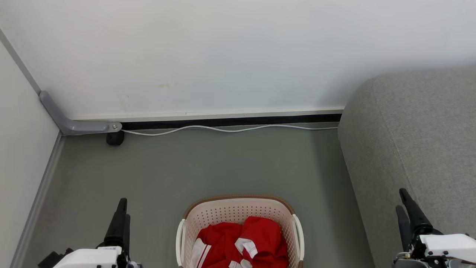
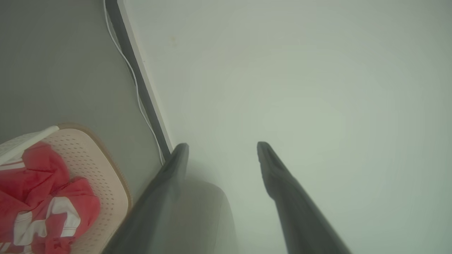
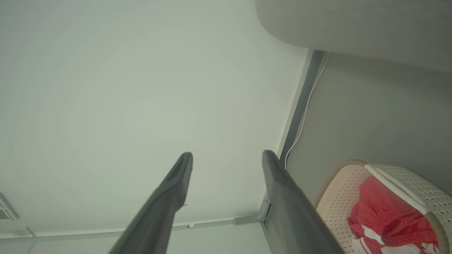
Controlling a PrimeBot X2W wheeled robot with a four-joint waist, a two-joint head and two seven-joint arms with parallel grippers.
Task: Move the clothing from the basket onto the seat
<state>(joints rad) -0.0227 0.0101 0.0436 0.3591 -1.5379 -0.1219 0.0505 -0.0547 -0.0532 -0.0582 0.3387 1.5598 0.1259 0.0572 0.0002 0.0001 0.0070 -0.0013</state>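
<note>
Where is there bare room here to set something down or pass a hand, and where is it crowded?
Bare floor runs from the white cable to the basket, with a narrower strip between basket and grey sofa. The sofa's visible surface is bare too. Crowded: inside the basket, heaped with red clothing.

Passable over bare grey floor [image 1: 230, 163] between cream-white perforated plastic basket [image 1: 238, 210] and white back wall [image 1: 223, 56]. Blocked right by large light grey upholstered sofa [image 1: 420, 130], left by pale side wall [image 1: 18, 149]. Snag point: thin white cable [image 1: 230, 131] along wall base.
</note>
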